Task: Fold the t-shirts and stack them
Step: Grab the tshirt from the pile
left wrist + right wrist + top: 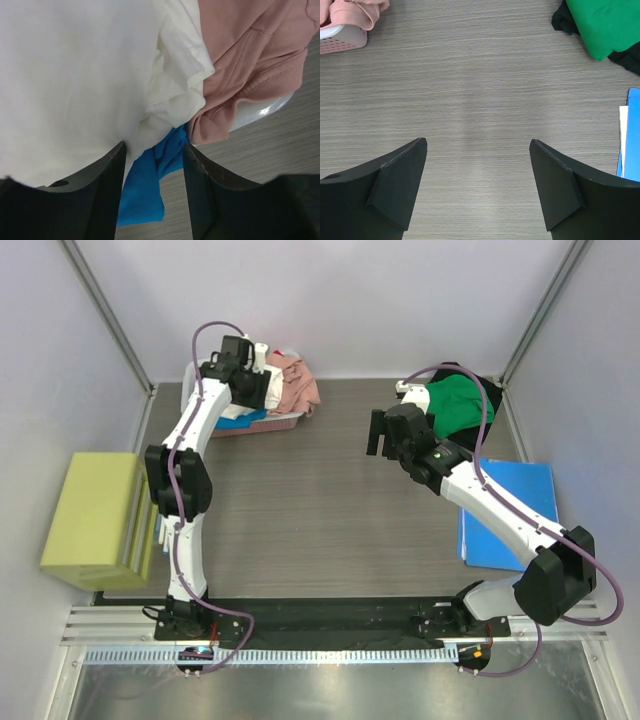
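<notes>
Two robot arms, the left arm [185,475] and the right arm [500,520], reach across a grey wood-grain desk [300,530]; a yellow foam block [95,520] sits off its left edge; a blue folder [520,500] lies along its right edge; a basket [240,430] at the far left corner holds a white t-shirt [65,75], a salmon pink t-shirt [295,385] and a bright blue t-shirt [147,185]; a green t-shirt [455,405] lies over a black t-shirt [563,21] at the far right corner; the left gripper [152,145] hangs over the basket, jaws part-way apart, bright blue cloth showing between them; the right gripper [477,142] hovers above mid-desk, jaws wide, holding nothing.
</notes>
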Action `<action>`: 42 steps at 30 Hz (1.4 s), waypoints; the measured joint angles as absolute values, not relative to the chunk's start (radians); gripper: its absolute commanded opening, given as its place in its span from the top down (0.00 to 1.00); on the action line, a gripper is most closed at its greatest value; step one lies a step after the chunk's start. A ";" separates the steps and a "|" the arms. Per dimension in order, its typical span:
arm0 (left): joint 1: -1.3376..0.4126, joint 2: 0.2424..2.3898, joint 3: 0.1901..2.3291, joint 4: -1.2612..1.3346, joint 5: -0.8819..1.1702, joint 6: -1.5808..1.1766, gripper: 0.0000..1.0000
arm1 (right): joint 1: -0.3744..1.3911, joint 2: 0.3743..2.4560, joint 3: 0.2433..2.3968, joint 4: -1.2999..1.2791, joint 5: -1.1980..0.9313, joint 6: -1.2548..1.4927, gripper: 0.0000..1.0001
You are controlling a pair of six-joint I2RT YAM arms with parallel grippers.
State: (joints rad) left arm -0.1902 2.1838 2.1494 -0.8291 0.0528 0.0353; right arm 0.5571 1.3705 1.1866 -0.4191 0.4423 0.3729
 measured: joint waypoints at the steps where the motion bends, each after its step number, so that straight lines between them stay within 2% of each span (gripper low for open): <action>1: -0.198 2.187 2.149 -0.828 0.047 0.035 0.57 | 0.557 1.370 1.187 -0.419 0.442 0.373 0.11; 3: -0.204 2.191 2.150 -0.828 0.038 0.037 0.57 | 0.557 1.370 1.187 -0.419 0.442 0.373 0.11; 6: -0.196 2.199 2.158 -0.828 0.026 0.037 0.48 | 0.557 1.370 1.187 -0.419 0.443 0.373 0.11; 8: -0.192 2.202 2.167 -0.830 0.023 0.034 0.41 | 0.557 1.370 1.187 -0.419 0.443 0.372 0.11; 10: -0.190 2.206 2.177 -0.830 0.020 0.034 0.27 | 0.557 1.370 1.187 -0.419 0.443 0.373 0.11; 11: -0.189 2.206 2.179 -0.830 0.017 0.035 0.25 | 0.557 1.370 1.187 -0.419 0.442 0.372 0.11; 14: -0.191 2.206 2.186 -0.829 -0.001 0.033 0.23 | 0.557 1.370 1.186 -0.419 0.443 0.373 0.11; 15: -0.191 2.206 2.186 -0.828 -0.004 0.033 0.25 | 0.557 1.370 1.185 -0.419 0.442 0.372 0.12; 17: -0.191 2.206 2.186 -0.828 -0.011 0.033 0.37 | 0.557 1.370 1.185 -0.419 0.442 0.372 0.13; 18: -0.191 2.207 2.186 -0.828 -0.017 0.033 0.50 | 0.557 1.370 1.185 -0.419 0.442 0.372 0.14; 20: -0.191 2.210 2.186 -0.827 -0.027 0.028 0.65 | 0.557 1.370 1.185 -0.419 0.442 0.372 0.16; 21: -0.191 2.213 2.186 -0.826 -0.034 0.033 0.77 | 0.557 1.370 1.185 -0.419 0.442 0.372 0.17; 23: -0.189 2.220 2.186 -0.824 -0.043 0.035 0.89 | 0.557 1.370 1.185 -0.419 0.442 0.372 0.22; 24: -0.189 2.225 2.186 -0.822 -0.048 0.033 1.00 | 0.557 1.370 1.185 -0.419 0.442 0.371 0.24; 31: -0.187 2.246 2.188 -0.815 -0.064 0.035 1.00 | 0.557 1.370 1.184 -0.419 0.441 0.371 0.35; 42: -0.183 2.242 2.272 -0.862 -0.033 0.024 1.00 | 0.557 1.370 1.184 -0.419 0.426 0.371 0.38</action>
State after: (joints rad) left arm -0.1829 2.2421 2.2723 -0.8616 -0.0334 0.0242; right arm 0.5571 1.3701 1.1839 -0.4191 0.4259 0.3714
